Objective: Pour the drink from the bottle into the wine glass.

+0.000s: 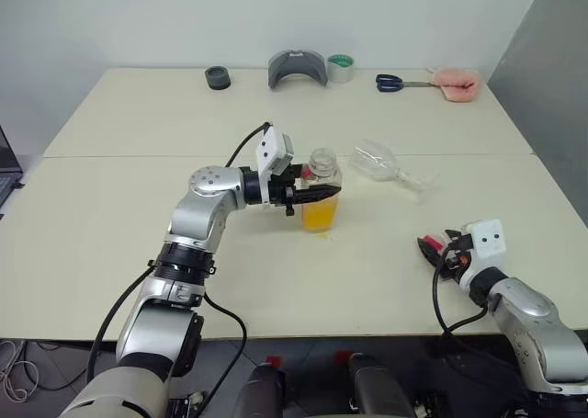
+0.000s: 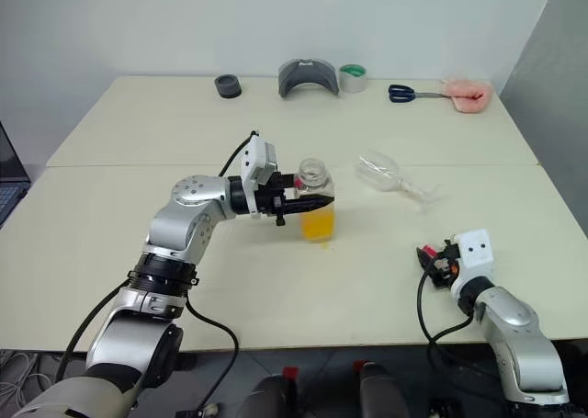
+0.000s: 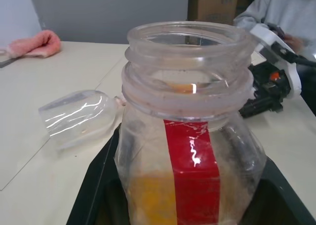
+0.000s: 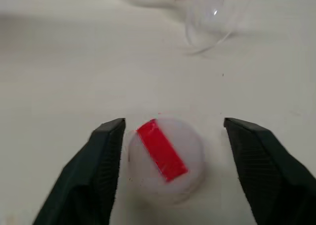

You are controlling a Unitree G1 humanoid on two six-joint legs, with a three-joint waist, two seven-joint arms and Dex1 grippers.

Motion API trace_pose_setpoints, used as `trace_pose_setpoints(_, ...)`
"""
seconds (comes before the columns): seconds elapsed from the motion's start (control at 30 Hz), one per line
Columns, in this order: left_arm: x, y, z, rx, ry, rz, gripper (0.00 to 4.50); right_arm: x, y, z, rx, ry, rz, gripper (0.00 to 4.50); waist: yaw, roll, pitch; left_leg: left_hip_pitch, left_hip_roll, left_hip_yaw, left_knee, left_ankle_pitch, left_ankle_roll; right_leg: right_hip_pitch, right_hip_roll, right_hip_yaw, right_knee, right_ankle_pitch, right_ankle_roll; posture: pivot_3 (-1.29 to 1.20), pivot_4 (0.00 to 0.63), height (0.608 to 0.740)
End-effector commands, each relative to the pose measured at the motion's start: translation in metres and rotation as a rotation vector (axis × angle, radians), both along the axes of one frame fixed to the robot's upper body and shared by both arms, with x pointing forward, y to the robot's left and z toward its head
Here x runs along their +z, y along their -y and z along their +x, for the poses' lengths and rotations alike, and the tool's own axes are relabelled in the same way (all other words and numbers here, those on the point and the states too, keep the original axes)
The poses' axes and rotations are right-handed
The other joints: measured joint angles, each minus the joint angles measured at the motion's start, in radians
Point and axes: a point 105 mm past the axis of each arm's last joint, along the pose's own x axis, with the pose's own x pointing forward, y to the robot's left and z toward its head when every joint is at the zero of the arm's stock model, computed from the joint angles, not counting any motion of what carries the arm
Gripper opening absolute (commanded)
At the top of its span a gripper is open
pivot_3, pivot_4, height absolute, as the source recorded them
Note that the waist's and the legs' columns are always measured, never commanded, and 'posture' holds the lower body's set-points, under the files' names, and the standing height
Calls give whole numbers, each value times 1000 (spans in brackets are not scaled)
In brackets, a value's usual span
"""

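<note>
The bottle (image 1: 322,193) is held upright above mid-table with its mouth uncapped, and the orange drink (image 1: 320,214) fills its lower part. My left gripper (image 1: 308,195) reaches in from the left and is shut on the bottle's body; the red label strip (image 3: 190,160) faces the left wrist view. Just to the right, the wine glass (image 1: 381,163) lies on its side on the table, apart from the bottle. Near the front right, my right gripper (image 1: 432,248) is open and low over the table. The red-and-white cap (image 4: 165,158) rests between its spread fingers, with a gap on each side.
Along the far edge lie a black tape roll (image 1: 218,78), a grey curved object (image 1: 297,69), a green tape roll (image 1: 342,67), scissors (image 1: 393,83) and a pink cloth (image 1: 457,83). A person's grey sleeve (image 3: 291,12) shows beyond the table.
</note>
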Motion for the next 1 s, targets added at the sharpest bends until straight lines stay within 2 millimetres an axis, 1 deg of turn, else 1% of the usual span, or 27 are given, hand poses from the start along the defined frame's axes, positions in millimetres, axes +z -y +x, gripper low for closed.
trace_pose_setpoints(0.03, 24, -7, 2, 47, 72, -61, 1793, 22, 4, 2, 35, 90, -39, 4500, 1, 0, 0, 0, 0, 0, 0, 0, 0, 0, 0, 0, 0, 0, 0, 0, 150, 740)
trace_pose_setpoints(0.1, 26, -14, 7, 102, 72, -87, 1793, 32, 4, 1, 71, 115, -89, 4500, 1, 0, 0, 0, 0, 0, 0, 0, 0, 0, 0, 0, 0, 0, 0, 0, 150, 740)
trace_pose_setpoints(0.17, 28, -24, 14, 177, 78, -113, 1793, 46, -10, -1, 182, 136, -149, 4500, 1, 0, 0, 0, 0, 0, 1, 0, 0, 0, 0, 0, 0, 0, 0, 0, 150, 740)
trace_pose_setpoints(0.2, 30, -30, 18, 219, 85, -121, 1793, 54, -22, -4, 256, 144, -150, 4500, 0, 0, 0, 0, 0, 0, 1, 0, 0, 0, 0, 0, 0, 0, 0, 0, 150, 740)
trace_pose_setpoints(0.3, 35, -56, 32, 383, 111, -147, 1793, 77, -75, -15, 529, 131, -67, 4500, -7, 0, 0, 0, 1, -1, 1, 0, 0, 0, 1, 0, 0, 0, 0, 0, 150, 740)
trace_pose_setpoints(0.37, 38, -75, 39, 482, 114, -171, 1793, 90, -104, -16, 656, 135, -19, 4500, -10, 0, 0, 1, 2, -1, 1, 0, 0, 0, 1, 0, 0, 0, 0, 0, 150, 740)
trace_pose_setpoints(0.4, 38, -82, 42, 514, 115, -180, 1793, 94, -113, -15, 691, 138, -11, 4500, -10, 0, 0, 1, 2, -2, 1, 0, 0, 1, 1, -1, 0, 0, 0, 0, 150, 740)
trace_pose_setpoints(0.47, 39, -98, 47, 591, 113, -198, 1793, 103, -129, -8, 739, 160, 5, 4500, -1, 0, 0, 0, 1, -3, 2, 0, 0, 1, 1, -2, 0, 0, 0, 0, 150, 740)
trace_pose_setpoints(0.57, 38, -139, 56, 780, 120, -229, 1793, 116, -167, 14, 788, 216, 5, 4500, -3, 0, 0, -3, 0, -2, 5, 0, 0, 0, 0, -2, 0, 0, 0, 0, 150, 740)
trace_pose_setpoints(0.6, 37, -148, 58, 821, 125, -233, 1793, 118, -176, 20, 789, 227, 5, 4500, -3, 0, 0, -2, 0, -2, 5, 0, 0, -1, -1, -2, 0, 0, 0, 0, 150, 740)
trace_pose_setpoints(0.73, 30, -173, 63, 941, 116, -251, 1793, 122, -202, 38, 778, 247, -5, 4500, 6, -1, 0, -4, 0, -5, 5, 1, -2, -1, -2, -4, 0, 0, 0, 0, 150, 740)
trace_pose_setpoints(0.8, 24, -183, 64, 988, 121, -235, 1793, 123, -215, 42, 784, 256, -18, 4500, 9, -1, 0, -5, -1, -4, 6, 2, -4, -2, -4, -4, 0, 0, 0, 0, 150, 740)
trace_pose_setpoints(0.87, 19, -185, 65, 997, 116, -224, 1793, 124, -221, 43, 797, 264, -30, 4500, 14, -1, 0, -5, -1, -4, 6, 2, -4, -2, -5, -4, 0, 0, 0, 0, 150, 740)
trace_pose_setpoints(1.0, 11, -189, 67, 1024, 115, -195, 1793, 125, -226, 43, 813, 270, -29, 4500, 15, -1, 0, -5, -1, -4, 6, 2, -4, -2, -5, -4, 0, 0, 0, 0, 150, 740)
